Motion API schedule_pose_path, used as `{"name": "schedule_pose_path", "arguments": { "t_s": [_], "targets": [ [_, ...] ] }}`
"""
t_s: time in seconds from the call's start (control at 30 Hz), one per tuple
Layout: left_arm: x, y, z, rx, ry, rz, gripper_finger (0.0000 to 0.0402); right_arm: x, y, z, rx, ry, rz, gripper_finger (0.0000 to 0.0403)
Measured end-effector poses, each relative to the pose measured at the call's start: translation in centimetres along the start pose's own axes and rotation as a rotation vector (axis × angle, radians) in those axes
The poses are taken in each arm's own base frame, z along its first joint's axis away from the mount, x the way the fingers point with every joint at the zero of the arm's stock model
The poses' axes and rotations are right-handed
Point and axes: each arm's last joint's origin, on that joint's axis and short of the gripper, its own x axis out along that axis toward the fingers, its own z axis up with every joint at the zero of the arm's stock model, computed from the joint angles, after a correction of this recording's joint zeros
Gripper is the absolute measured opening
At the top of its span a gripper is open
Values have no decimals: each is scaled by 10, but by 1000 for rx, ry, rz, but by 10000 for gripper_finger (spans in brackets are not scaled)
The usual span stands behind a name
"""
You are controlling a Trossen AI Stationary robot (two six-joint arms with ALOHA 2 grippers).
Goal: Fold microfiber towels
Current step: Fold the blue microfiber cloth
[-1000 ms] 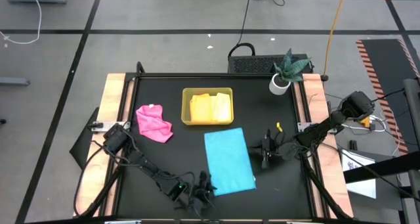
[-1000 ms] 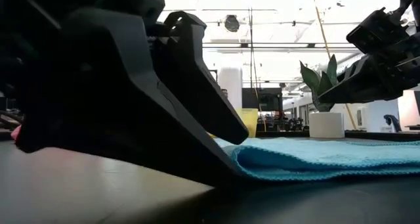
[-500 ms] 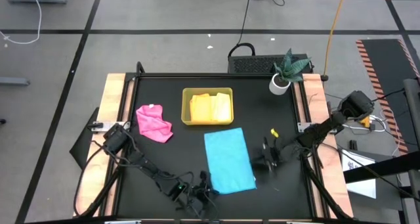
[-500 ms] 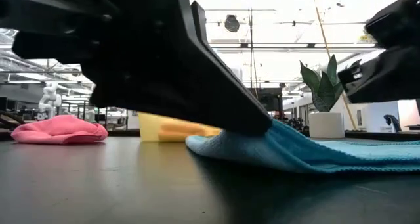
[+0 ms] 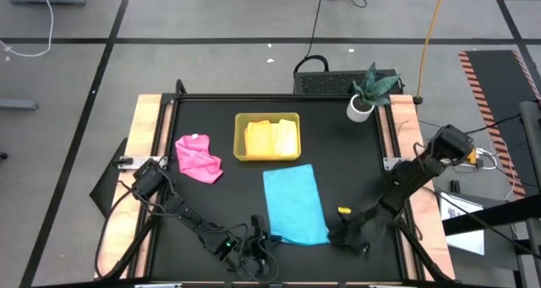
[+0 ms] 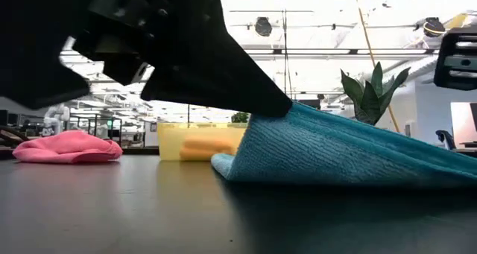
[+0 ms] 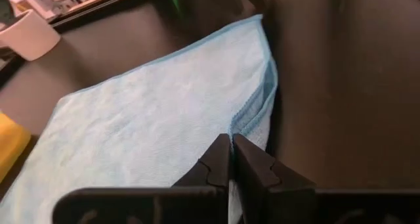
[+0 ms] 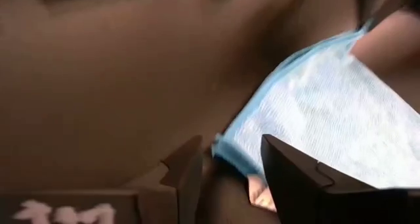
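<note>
A small potted plant (image 5: pixel 368 92) in a white pot stands at the upper right of the black table (image 5: pixel 355 165), with a dark mesh basket (image 5: pixel 325 79) just behind the table's far edge. A yellow-green tray (image 5: pixel 240 134) sits upper centre. An orange cable (image 5: pixel 429 35) runs up the floor at upper right.

Towels visible: 3. 1 sky blue towel (image 5: pixel 294 206) on bench (image 5: pixel 363 153), one corner lifted by left claw, 1 pink towel (image 5: pixel 198 158) crumpled, 1 yellow towel (image 5: pixel 272 138) inside tray. Orange towel: cannot tell, none seen. Trays: 1, yellow-green tray (image 5: pixel 239 138). Potted plants: 1, plant (image 5: pixel 370 89) in white pot at bench corner. Arms: 2. Claws: 2, left claw (image 7: pixel 230 144), right claw (image 8: pixel 226 159). Benches: 1.
</note>
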Motion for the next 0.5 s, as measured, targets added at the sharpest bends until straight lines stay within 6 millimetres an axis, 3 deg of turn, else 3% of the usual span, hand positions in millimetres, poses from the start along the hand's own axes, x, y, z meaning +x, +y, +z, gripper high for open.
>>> {"name": "schedule_pose_path", "arguments": {
  "t_s": [0.1,0.27,0.5],
  "targets": [
    [0,0,-1,4,9,8,8,8,5,6,-117,115,-6,156],
    [-1,2,-7,-19,46,50,13,14,7,13,-235,157,-77,154],
    [-2,7,-18,-74,116,116,5,16,4,13,-263,171,-122,157]
  ]
}}
